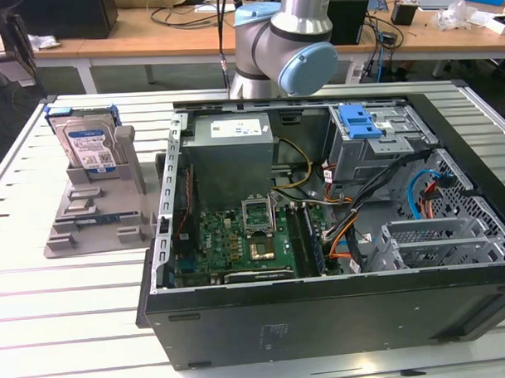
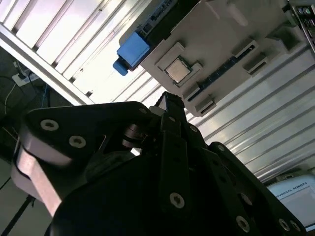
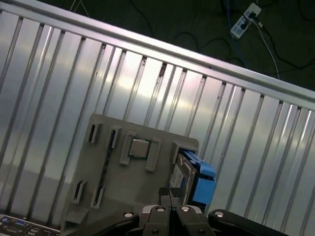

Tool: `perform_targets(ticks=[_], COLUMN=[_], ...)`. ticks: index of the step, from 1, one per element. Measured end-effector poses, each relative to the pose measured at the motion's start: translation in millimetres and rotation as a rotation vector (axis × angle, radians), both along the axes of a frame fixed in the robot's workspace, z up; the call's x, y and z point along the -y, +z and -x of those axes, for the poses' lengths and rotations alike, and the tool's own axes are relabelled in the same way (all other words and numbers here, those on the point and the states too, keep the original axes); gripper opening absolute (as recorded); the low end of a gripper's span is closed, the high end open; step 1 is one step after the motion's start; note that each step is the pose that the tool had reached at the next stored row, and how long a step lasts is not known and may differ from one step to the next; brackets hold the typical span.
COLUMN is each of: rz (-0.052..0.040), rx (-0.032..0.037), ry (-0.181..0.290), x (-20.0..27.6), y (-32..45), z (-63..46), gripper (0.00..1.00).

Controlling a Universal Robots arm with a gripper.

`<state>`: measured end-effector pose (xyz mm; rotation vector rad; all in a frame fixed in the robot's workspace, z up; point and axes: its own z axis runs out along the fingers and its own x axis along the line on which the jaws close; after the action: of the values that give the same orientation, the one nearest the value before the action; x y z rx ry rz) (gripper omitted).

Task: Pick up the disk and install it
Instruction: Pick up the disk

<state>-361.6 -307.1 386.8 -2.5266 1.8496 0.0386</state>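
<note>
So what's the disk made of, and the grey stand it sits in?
The disk looks like metal: silvery, slightly shiny, with a paper label. Its blue frame looks like smooth plastic. The grey stand seems matte plastic: dull, no shine.

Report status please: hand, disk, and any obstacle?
Hand shut, holding nothing, apart from disk. Disk standing in grey holder beside open computer case, not picked up. No obstacle seen around disk.

A slatted metal counter (image 1: 74,295) catches bright glare. Beyond its far edge stand wooden desks (image 1: 131,36) strewn with cables (image 1: 180,13). The floor (image 3: 147,19) is dark, and a white power strip (image 3: 244,22) lies on it.
</note>
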Motion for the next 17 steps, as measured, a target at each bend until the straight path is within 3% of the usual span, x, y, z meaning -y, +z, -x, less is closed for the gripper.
perform_targets(ticks=[1, 2, 4, 8, 15, 17], rz=[0.0001, 0.0007, 0.0011, 0.0033, 0.0033, 0.0033], rx=[-0.0001, -0.0001, 0.0, -0.0001, 0.0, 0.0], ry=[-0.005, -0.047, -0.083, -0.215, -0.219, -0.219], x=[0.0, 0.0, 0.0, 0.0, 0.0, 0.0], y=[0.0, -0.2, -0.5, -1.1, -1.2, -1.2], z=[0.0, 0.0, 0.0, 0.0, 0.0, 0.0], gripper=[0.11, 0.11, 0.11, 0.11, 0.11, 0.24])
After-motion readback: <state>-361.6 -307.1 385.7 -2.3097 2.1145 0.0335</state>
